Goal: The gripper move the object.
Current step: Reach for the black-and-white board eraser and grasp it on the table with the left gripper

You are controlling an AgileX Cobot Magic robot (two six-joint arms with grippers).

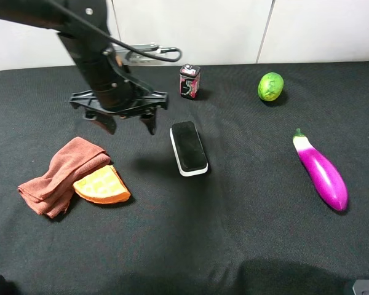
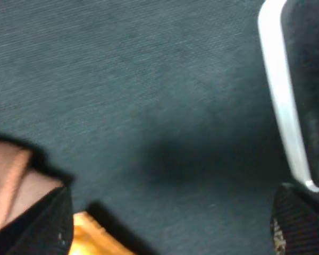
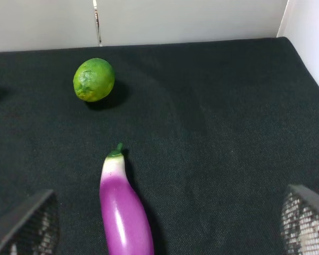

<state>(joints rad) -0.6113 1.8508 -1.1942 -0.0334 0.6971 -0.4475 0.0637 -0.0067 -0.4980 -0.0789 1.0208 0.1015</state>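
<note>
Black cloth-covered table [image 1: 234, 246], seen from above.

**Near, left:** a folded rust-brown cloth [image 1: 55, 175] with an orange waffle [image 1: 103, 185] touching its edge.

**Near, right:** a purple eggplant [image 1: 323, 175], its green stem end pointing away. The right gripper [image 3: 167, 228] has its fingers spread wide, with nothing between them.

**Middle:** the eraser [image 1: 189, 147] lies flat near the centre of the table, black felt up on its white base, its long side running near to far. It touches no other thing.

**Just left of the eraser:** the left gripper [image 1: 130, 126] hangs above the table with its fingers pointing down, opened wide and empty. It is clear of the eraser. In the left wrist view the eraser's white rim lies off to one side, in line with one fingertip [image 2: 300, 223] and not in the gap.

**Far:** a small red-black tin [image 1: 189, 81] stands upright. A green lime [image 1: 270, 86] sits further right, well apart from it.
</note>
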